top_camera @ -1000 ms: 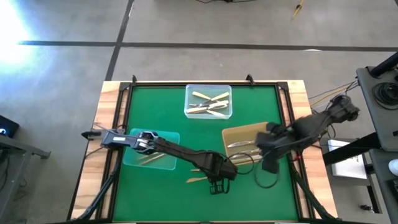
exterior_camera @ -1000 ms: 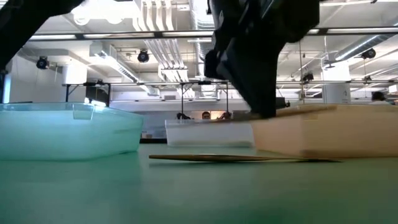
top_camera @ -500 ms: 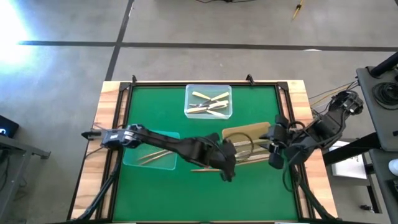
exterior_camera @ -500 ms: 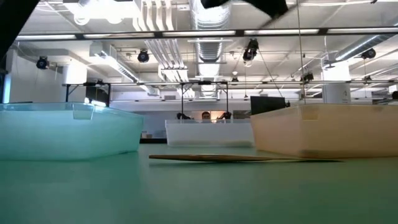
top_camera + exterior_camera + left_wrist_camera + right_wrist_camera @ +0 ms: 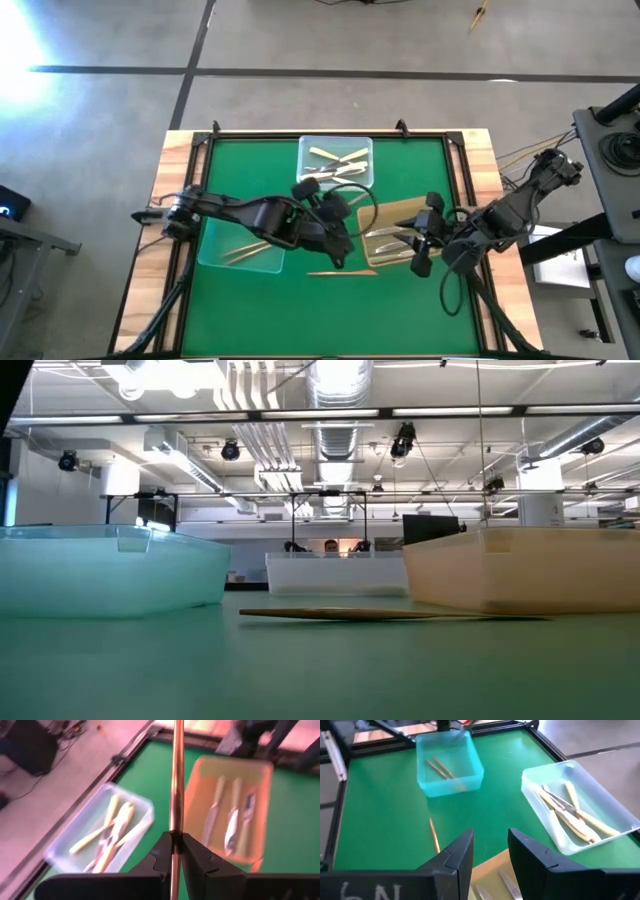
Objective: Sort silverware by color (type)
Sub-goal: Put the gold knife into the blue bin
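Three square translucent trays sit on the green table mat (image 5: 240,160). The clear tray (image 5: 335,163) at the far middle holds several slim cream-white utensils (image 5: 338,160), flat and pale, lying crossed over one another. The amber-tinted tray (image 5: 392,212) toward the right holds shiny silver metal utensils (image 5: 385,233), among them several knives lying roughly side by side. The pale blue tray (image 5: 215,250) on the left holds thin coppery gold utensils (image 5: 240,250), lying slantwise.

One more slim coppery gold utensil (image 5: 340,271) lies flat on the mat in front of the amber tray, between it and the near edge; in the low view it shows as a thin dark-gold line on the cloth.

The left gripper (image 5: 335,205) is raised over the middle of the table, between the clear tray and the amber one. Its fingers (image 5: 162,852) are pinched tight on a long, narrow coppery gold rod-like utensil (image 5: 175,780), smooth and shiny, which sticks straight out past the fingertips.

The right gripper (image 5: 422,240) is over the near right part of the amber tray, its jaws parted with nothing between them.
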`<action>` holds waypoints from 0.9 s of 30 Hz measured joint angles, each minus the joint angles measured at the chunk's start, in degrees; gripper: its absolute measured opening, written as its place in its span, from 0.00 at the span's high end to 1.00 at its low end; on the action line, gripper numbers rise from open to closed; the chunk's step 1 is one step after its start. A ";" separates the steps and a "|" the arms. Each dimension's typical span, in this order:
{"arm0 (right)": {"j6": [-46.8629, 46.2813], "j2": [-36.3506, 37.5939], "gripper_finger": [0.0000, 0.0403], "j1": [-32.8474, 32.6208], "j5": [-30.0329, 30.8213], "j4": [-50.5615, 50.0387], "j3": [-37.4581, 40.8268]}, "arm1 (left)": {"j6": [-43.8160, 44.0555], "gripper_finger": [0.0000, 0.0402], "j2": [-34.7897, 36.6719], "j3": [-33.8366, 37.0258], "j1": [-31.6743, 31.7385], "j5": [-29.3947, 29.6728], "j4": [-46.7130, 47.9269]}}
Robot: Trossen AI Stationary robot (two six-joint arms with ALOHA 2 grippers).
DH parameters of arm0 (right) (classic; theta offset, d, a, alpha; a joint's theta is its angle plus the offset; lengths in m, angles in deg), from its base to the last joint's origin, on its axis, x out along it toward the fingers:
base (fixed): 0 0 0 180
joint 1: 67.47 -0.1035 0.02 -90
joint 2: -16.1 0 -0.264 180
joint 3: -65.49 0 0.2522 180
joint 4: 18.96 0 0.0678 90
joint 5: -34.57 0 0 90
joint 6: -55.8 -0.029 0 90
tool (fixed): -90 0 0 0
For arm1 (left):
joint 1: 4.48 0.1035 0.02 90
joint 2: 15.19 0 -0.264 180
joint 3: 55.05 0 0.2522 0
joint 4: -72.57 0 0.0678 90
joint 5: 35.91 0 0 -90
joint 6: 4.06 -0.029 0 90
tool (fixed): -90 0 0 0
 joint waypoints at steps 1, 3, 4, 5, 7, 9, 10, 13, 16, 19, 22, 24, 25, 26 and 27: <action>0.04 0.00 0.72 0.41 0.21 0.97 0.73 | 0.57 0.98 0.52 0.06 -0.03 0.19 2.33; 0.15 0.00 0.72 1.77 0.27 3.60 2.25 | 0.82 0.98 1.69 0.18 -0.15 0.34 5.96; 0.50 0.00 0.72 2.57 0.25 5.13 3.13 | 0.88 0.98 2.48 0.21 -0.22 0.38 7.60; 1.12 0.02 0.72 3.43 0.25 6.86 4.05 | 0.92 0.98 3.41 0.23 -0.24 0.58 9.03; 2.72 0.02 0.72 5.52 0.18 10.89 5.88 | 0.99 0.98 5.67 0.42 -0.26 1.16 10.70; 4.55 0.02 0.72 7.83 -0.22 15.48 7.78 | 1.01 0.98 8.28 1.46 -0.39 1.52 12.39; 5.25 0.00 0.72 9.11 -0.74 17.72 8.67 | 1.03 0.98 9.60 2.46 -0.44 1.84 12.79; 8.40 -0.02 0.72 13.43 -4.72 25.27 11.59 | 2.13 0.98 14.56 8.19 -0.82 3.86 12.43; 10.33 -0.02 0.72 17.85 -10.25 32.16 14.23 | 4.30 0.98 22.33 18.18 -1.15 4.66 9.05; 11.29 -0.04 0.72 21.59 -13.59 37.18 16.15 | 5.29 0.98 31.34 31.95 -1.35 4.77 -0.41; 11.29 -0.53 0.72 24.63 -16.01 39.64 16.60 | 0.75 0.98 40.92 46.96 -1.27 2.10 -17.96; 11.33 -1.13 0.72 26.07 -17.20 41.10 16.61 | -4.81 0.98 47.15 56.21 -0.77 -1.75 -32.77; 11.34 -1.36 0.72 26.62 -17.81 41.82 16.54 | -7.45 0.98 49.96 60.52 -0.33 -4.79 -39.87; 11.37 -1.77 0.72 27.12 -18.32 42.38 16.39 | -9.34 0.98 52.36 64.42 0.07 -7.86 -45.27; 11.38 -2.26 0.72 27.50 -18.43 42.64 16.03 | -10.18 0.98 54.66 68.03 0.50 -10.25 -49.08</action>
